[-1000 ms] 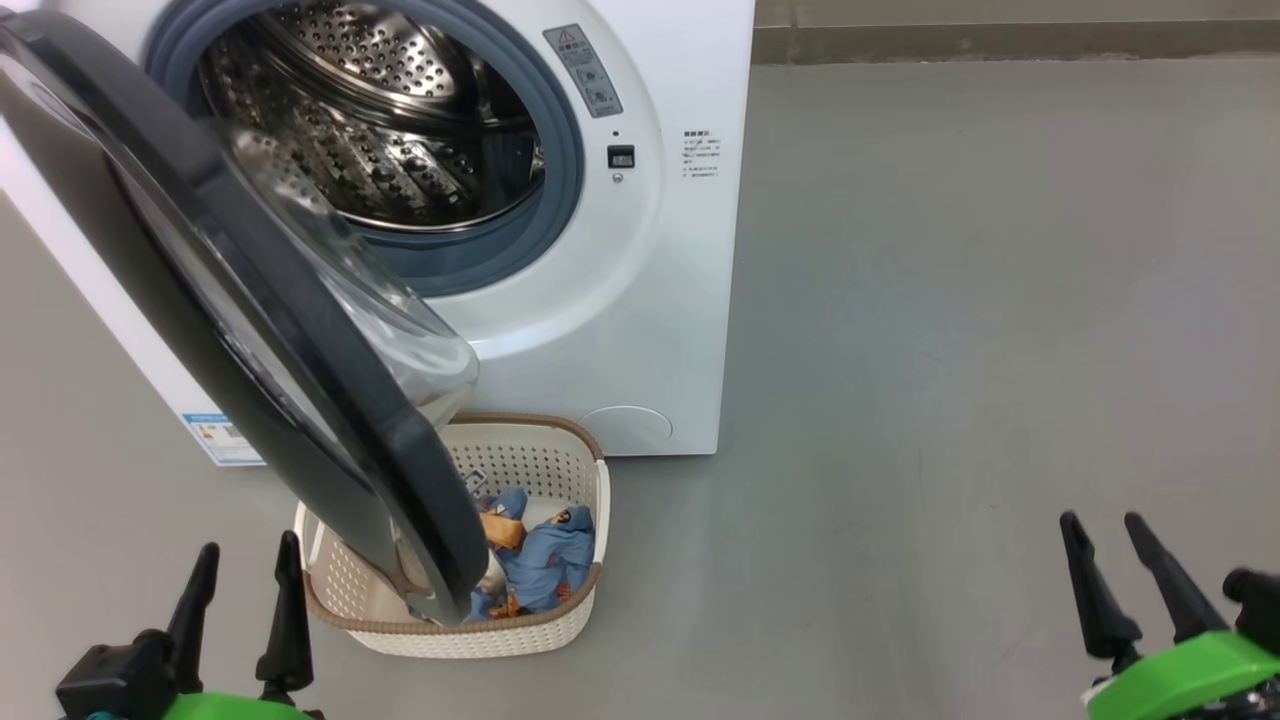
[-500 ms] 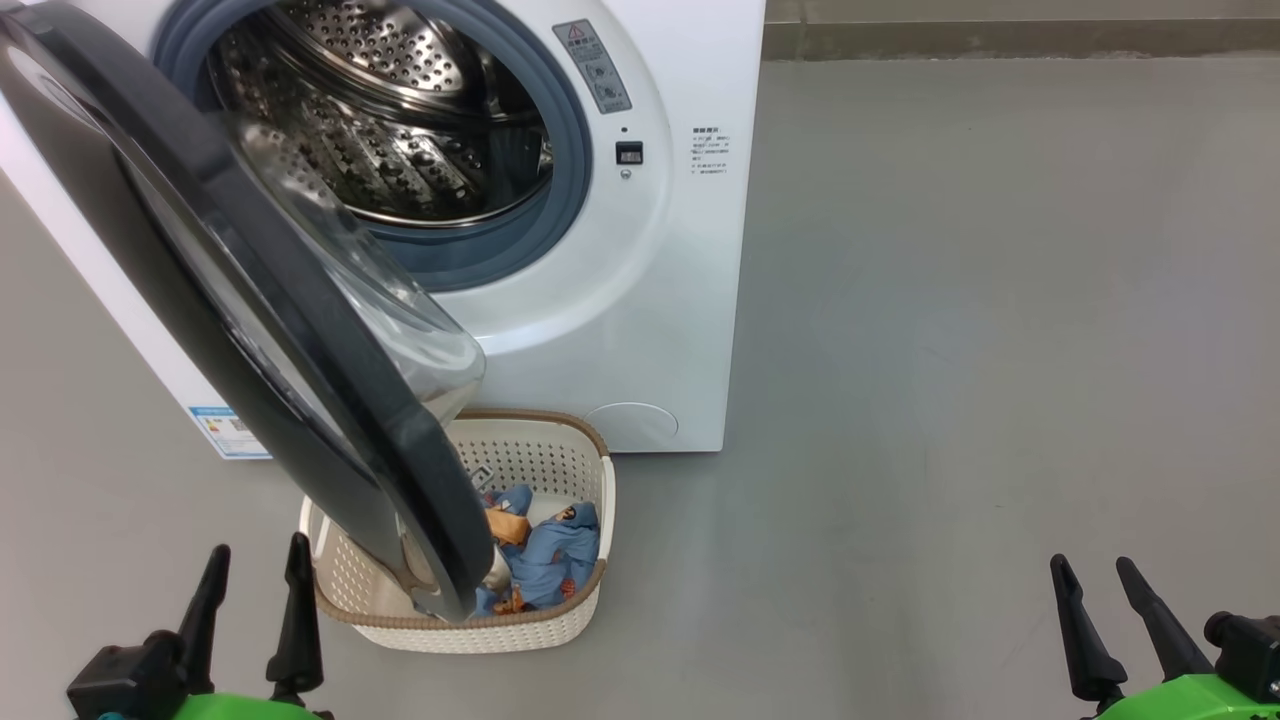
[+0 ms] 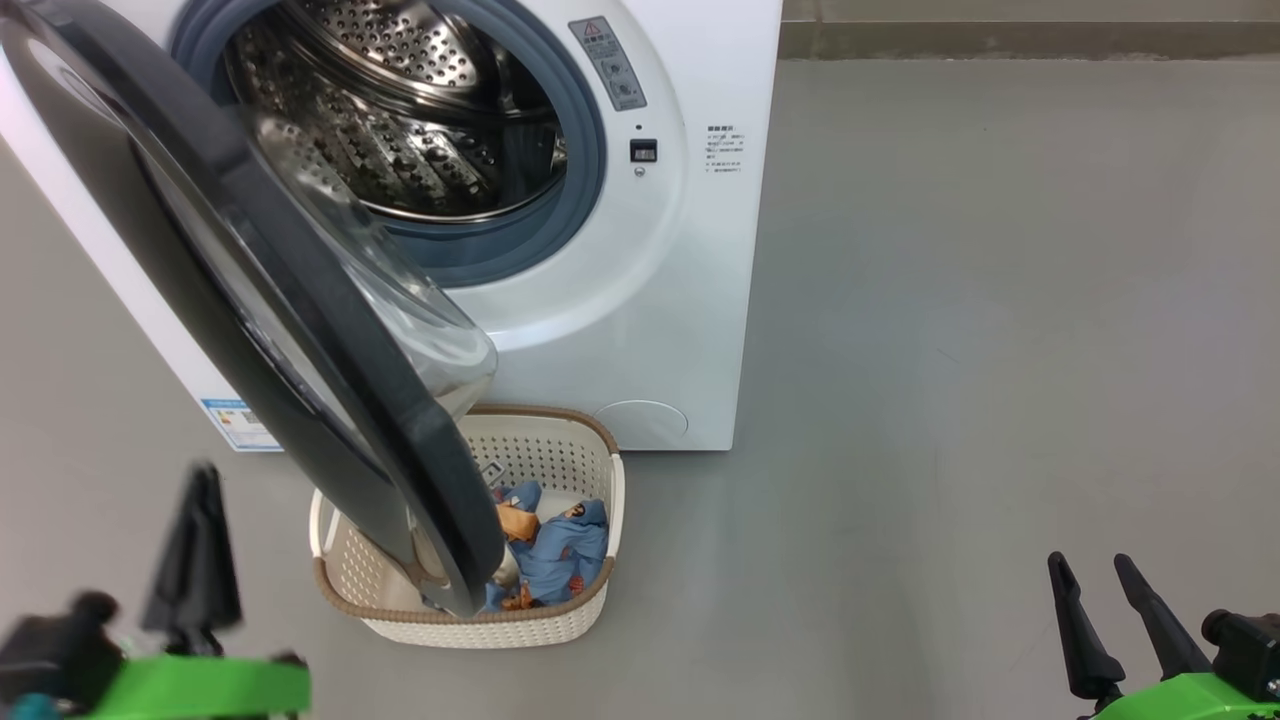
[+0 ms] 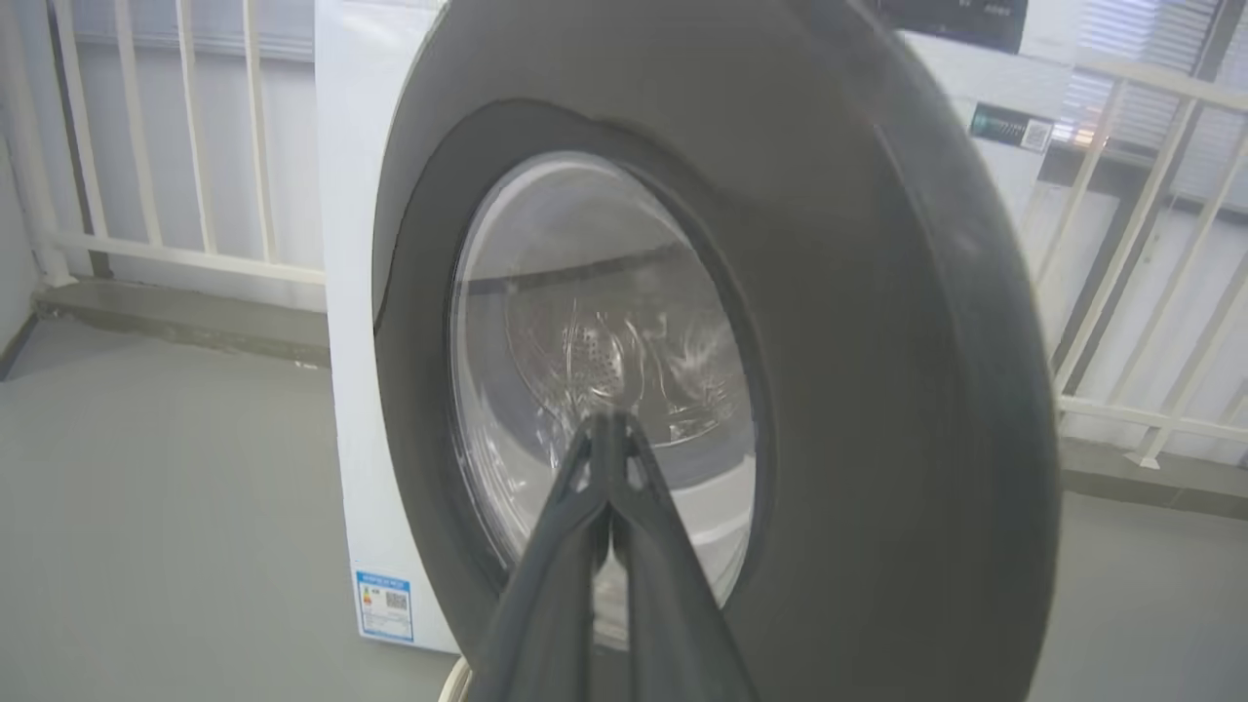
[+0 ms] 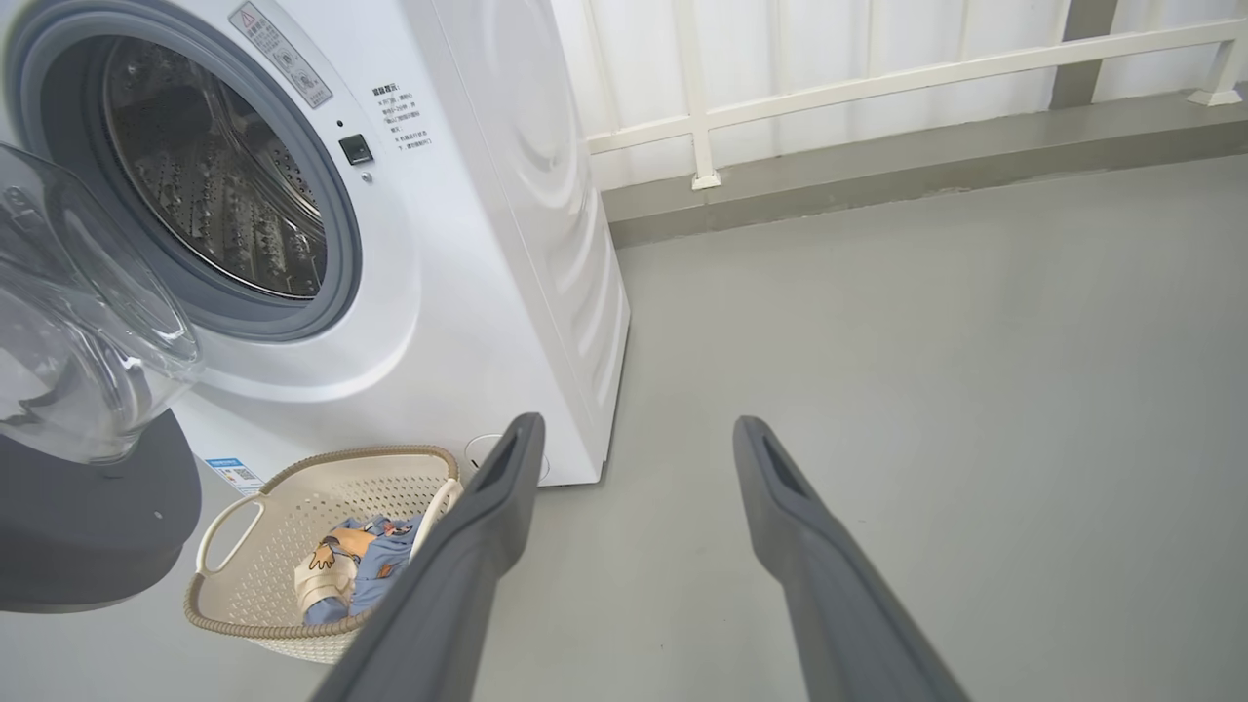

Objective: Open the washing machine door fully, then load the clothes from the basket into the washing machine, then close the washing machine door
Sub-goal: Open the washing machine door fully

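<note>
**Door Half Open, Left Hand Closed and Empty**

The washing machine door point(image 3: 340, 345) stood only partly swung from the washing machine point(image 3: 700, 250), its free edge hanging over the basket point(image 3: 520, 628) on the floor just before the machine's front. The left hand point(image 4: 606, 429), clenched on nothing, pointed at the door's outer face. Pressing there would likely shut it, so better to hook round the free edge and sweep it away from the drum point(image 3: 400, 130). The door screened part of the clothes point(image 3: 560, 550) in the basket. The right hand point(image 3: 1088, 570) hovered released, well off the machine's right corner.
</note>
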`<state>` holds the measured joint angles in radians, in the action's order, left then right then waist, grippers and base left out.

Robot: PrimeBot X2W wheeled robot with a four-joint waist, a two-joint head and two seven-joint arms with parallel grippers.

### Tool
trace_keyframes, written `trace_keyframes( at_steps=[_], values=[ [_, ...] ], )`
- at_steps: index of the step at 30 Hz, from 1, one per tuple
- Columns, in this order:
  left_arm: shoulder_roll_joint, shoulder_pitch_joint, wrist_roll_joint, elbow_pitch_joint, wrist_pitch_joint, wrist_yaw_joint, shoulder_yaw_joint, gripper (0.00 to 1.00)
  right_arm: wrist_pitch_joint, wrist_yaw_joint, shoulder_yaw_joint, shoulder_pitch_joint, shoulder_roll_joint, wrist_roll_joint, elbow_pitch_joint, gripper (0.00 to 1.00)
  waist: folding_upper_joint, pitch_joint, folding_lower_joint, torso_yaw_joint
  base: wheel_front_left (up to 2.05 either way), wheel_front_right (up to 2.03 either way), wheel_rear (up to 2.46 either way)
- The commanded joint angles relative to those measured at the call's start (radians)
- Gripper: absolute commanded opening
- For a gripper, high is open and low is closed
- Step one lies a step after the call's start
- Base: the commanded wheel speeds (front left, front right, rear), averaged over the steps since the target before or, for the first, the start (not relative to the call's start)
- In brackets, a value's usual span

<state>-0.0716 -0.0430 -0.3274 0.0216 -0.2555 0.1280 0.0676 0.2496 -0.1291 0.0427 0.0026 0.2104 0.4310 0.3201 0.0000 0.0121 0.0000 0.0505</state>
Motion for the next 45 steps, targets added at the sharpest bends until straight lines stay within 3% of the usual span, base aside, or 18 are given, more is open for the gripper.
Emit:
trace_keyframes(
  at_steps=[1, 7, 13, 25, 34, 45],
  values=[
    [-0.008, -0.054, 0.010, -0.071, -0.006, 0.003, 0.040, 0.00, 0.012, -0.002, -0.021, 0.002, 0.014, -0.011, -0.026, 1.00, 0.0000, 0.000, 0.0000, 0.001, 0.00, 0.00, 0.00],
    [0.010, -0.068, 0.024, -0.296, -0.006, 0.003, -0.036, 0.00, 0.012, -0.002, -0.024, 0.000, 0.014, -0.013, -0.033, 1.00, 0.0000, 0.004, 0.0000, 0.001, 0.00, 0.00, 0.00],
    [0.014, -0.069, 0.048, -0.334, -0.006, 0.003, -0.188, 0.00, 0.012, -0.002, -0.023, -0.014, 0.018, -0.012, -0.031, 1.00, 0.0000, 0.019, 0.0000, -0.001, 0.00, 0.00, 0.00],
    [0.021, -0.157, -0.042, -0.008, -0.006, 0.003, -0.343, 0.00, 0.012, -0.002, -0.034, -0.062, 0.017, -0.016, -0.021, 1.00, 0.0000, 0.050, 0.0000, -0.014, 0.00, 0.00, 0.00],
    [0.021, -0.211, -0.110, 0.178, -0.006, 0.003, -0.336, 0.00, 0.012, -0.002, -0.040, -0.067, 0.009, -0.020, -0.025, 1.00, 0.0000, 0.056, 0.0000, -0.016, 0.00, 0.00, 0.00],
    [0.021, -0.212, -0.127, 0.220, -0.006, 0.003, -0.301, 0.00, 0.012, -0.002, -0.039, -0.059, 0.009, -0.022, -0.035, 1.00, 0.0000, 0.045, 0.0000, -0.008, 0.00, 0.00, 0.00]
  ],
)
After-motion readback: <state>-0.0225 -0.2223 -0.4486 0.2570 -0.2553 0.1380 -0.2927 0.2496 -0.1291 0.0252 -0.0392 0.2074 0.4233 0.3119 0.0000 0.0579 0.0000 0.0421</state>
